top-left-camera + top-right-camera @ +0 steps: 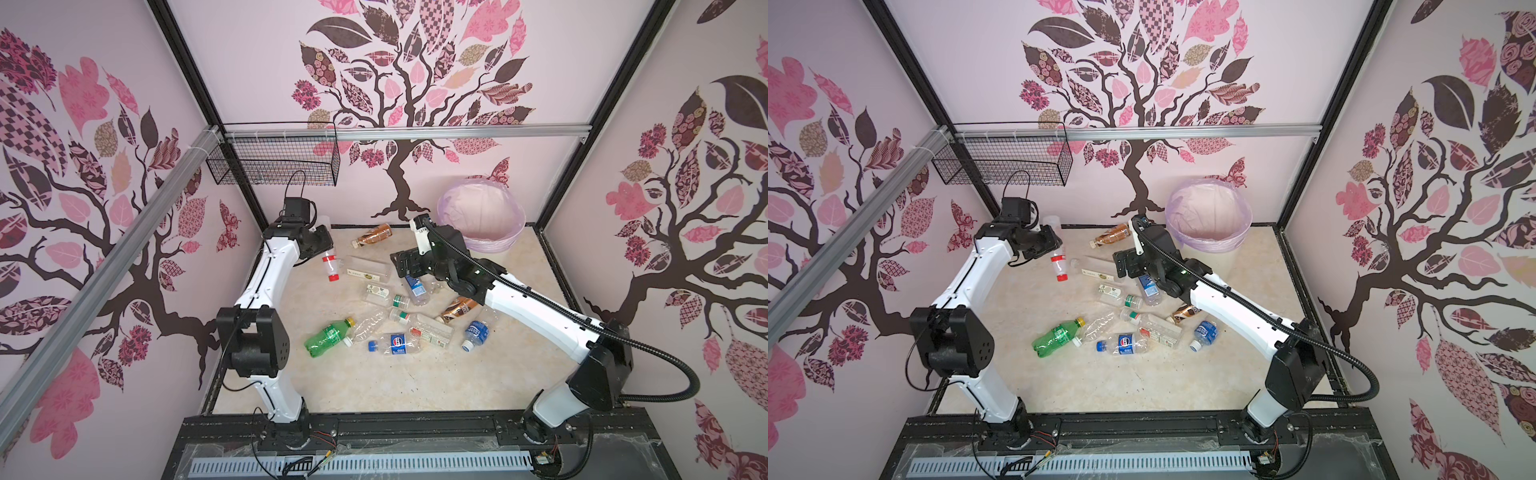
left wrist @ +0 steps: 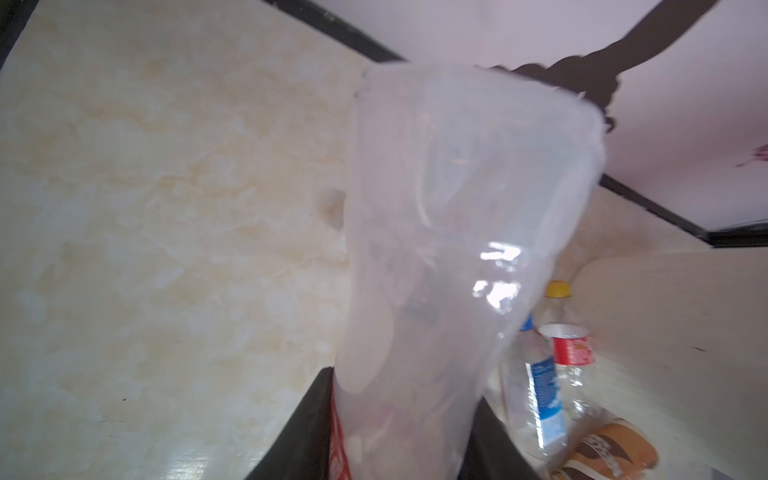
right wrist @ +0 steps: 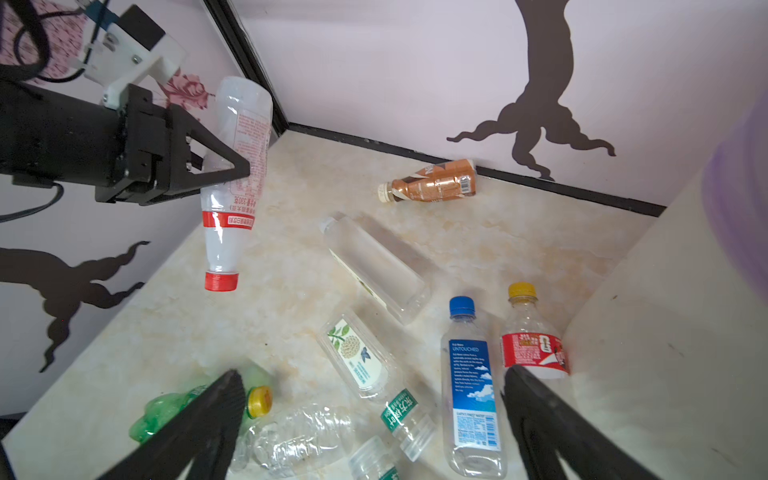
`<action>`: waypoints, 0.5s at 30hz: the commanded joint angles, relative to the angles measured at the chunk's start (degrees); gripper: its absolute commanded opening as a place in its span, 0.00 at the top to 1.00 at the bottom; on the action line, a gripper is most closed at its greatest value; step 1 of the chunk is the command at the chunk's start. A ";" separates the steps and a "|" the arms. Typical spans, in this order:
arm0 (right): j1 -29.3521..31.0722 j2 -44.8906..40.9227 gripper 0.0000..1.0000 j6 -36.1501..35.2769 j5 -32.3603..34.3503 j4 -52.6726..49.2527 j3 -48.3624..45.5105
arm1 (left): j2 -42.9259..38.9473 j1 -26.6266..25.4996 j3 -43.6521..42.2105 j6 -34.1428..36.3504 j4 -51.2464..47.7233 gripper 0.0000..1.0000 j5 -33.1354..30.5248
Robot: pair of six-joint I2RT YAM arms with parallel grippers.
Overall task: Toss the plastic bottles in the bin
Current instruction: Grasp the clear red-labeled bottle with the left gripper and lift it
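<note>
Right wrist, left gripper (image 3: 239,166) clamps red-capped bottle (image 3: 224,249), left wrist blurs it

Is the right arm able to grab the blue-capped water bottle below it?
Probably yes. The right gripper is open above the blue-capped water bottle, and nothing lies on top of it. The red-labelled bottle lies close beside it and might get bumped.

Clear bottle (image 2: 457,232) between the left gripper's (image 2: 405,390) black jaws
</note>
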 commanded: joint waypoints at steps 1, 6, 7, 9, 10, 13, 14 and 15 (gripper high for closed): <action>-0.37 -2.69 0.01 3.61 -5.68 4.08 -1.28 | -1.14 -4.06 1.48 -4.85 4.07 0.58 6.20; -0.54 -4.22 0.00 3.99 -8.22 7.63 -2.34 | -3.63 -8.54 2.78 -10.44 8.60 0.58 8.86; -0.56 -4.16 0.01 3.86 -8.63 7.59 -2.22 | -3.88 -9.30 3.41 -11.34 9.13 0.58 9.33; -0.55 -3.72 0.01 3.52 -8.95 6.66 -1.42 | -4.10 -10.75 4.72 -12.48 9.73 0.58 9.76; -0.58 -3.67 0.01 3.51 -8.96 6.77 -1.38 | -4.14 -11.38 5.38 -13.08 10.13 0.58 10.01; -0.54 -3.23 0.01 3.50 -9.21 7.59 -1.56 | -4.03 -13.28 6.68 -14.16 10.43 0.58 10.43; -0.57 -3.01 0.01 3.59 -9.34 7.69 -1.48 | -4.15 -13.85 6.89 -14.38 10.55 0.58 10.52; -0.54 -2.65 0.02 3.58 -9.39 7.71 -1.19 | -4.37 -14.40 6.76 -14.67 10.69 0.58 10.44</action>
